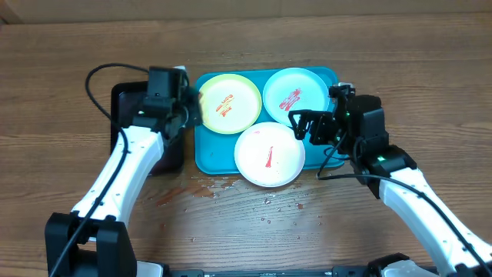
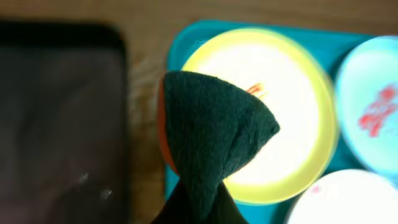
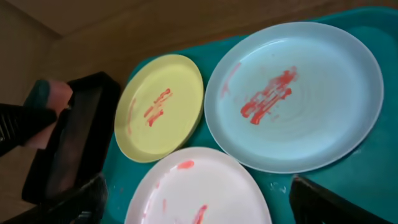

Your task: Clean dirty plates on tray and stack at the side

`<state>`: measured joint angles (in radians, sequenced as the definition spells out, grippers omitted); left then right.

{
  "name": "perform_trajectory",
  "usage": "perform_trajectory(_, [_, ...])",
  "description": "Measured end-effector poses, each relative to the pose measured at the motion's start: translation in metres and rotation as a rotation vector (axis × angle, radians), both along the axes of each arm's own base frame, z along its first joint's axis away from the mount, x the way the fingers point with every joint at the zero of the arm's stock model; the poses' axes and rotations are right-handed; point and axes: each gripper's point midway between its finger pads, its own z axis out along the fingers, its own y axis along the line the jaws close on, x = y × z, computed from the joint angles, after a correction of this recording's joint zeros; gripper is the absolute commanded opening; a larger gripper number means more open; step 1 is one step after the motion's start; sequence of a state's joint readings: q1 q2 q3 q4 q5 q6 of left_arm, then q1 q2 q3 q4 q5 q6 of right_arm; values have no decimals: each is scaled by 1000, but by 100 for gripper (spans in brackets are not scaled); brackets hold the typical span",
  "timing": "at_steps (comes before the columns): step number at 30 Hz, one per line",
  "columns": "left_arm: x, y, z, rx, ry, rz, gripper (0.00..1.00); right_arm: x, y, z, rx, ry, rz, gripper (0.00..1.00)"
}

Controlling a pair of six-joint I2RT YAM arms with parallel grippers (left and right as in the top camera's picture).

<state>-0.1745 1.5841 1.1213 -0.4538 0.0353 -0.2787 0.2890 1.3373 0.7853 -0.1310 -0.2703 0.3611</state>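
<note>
At the near table edge: we see bare wood table (image 1: 61,69) with water drops and faint red smudges (image 1: 204,191) just in front of the tray.
White plate (image 1: 269,154): this is the nearest of the three plates. Its near side lies over the tray's near rim. We see one red streak at its middle, and the right wrist view shows a few more red dabs.
Right gripper (image 1: 298,127): we find its jaws standing wide apart with nothing between them. It is over the tray, at the white plate's far-right edge and just on the near side of the mint plate.
Left gripper (image 1: 188,108): it is clamped on the sponge (image 2: 211,137), whose dark green scouring face is turned to the wrist camera with an orange edge behind it. The sponge is at the yellow plate's left rim, and we cannot tell whether it touches the plate.
Yellow plate (image 1: 228,103): it lies in the tray's far left part, with red smears near its middle.
Mint plate (image 1: 294,91): it lies in the far right part, just beside the yellow plate, and carries the largest red smear.
Tray (image 1: 204,158): it is turquoise and holds all three plates side by side, unstacked and still smeared.
Black tray (image 1: 123,100): it sits on the table just left of the tray, partly under our left arm.
</note>
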Motion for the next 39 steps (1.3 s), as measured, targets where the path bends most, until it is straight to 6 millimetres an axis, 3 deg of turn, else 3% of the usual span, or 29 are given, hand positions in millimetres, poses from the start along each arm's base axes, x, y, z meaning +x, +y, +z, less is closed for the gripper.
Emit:
perform_trajectory(4, [19, -21, 17, -36, -108, -45, 4, 4, 1, -2, -20, -23, 20, 82])
perform_trajectory(7, [28, -32, 15, -58, -132, -67, 4, 5, -1, -5, -46, -15, 17, 82])
perform_trajectory(15, [43, -53, -45, -104, 5, -75, 4, 39, 4, 13, -103, 22, 19, 75])
perform_trajectory(20, [60, -75, -61, -124, 31, -89, 4, 63, 14, 16, -125, 51, 31, 71])
perform_trajectory(25, [71, -92, -73, -152, 54, -74, 4, 67, 43, -4, -162, 93, 89, 67])
perform_trajectory(31, [69, -90, -98, -163, 115, -15, 4, 56, 78, -46, -207, 175, 148, 57])
perform_trajectory(35, [66, -87, -112, -158, 149, 21, 4, 57, 85, -61, -208, 197, 143, 53])
perform_trajectory(39, [67, -85, -113, -165, 151, 41, 4, 60, 85, -69, -209, 205, 128, 51])
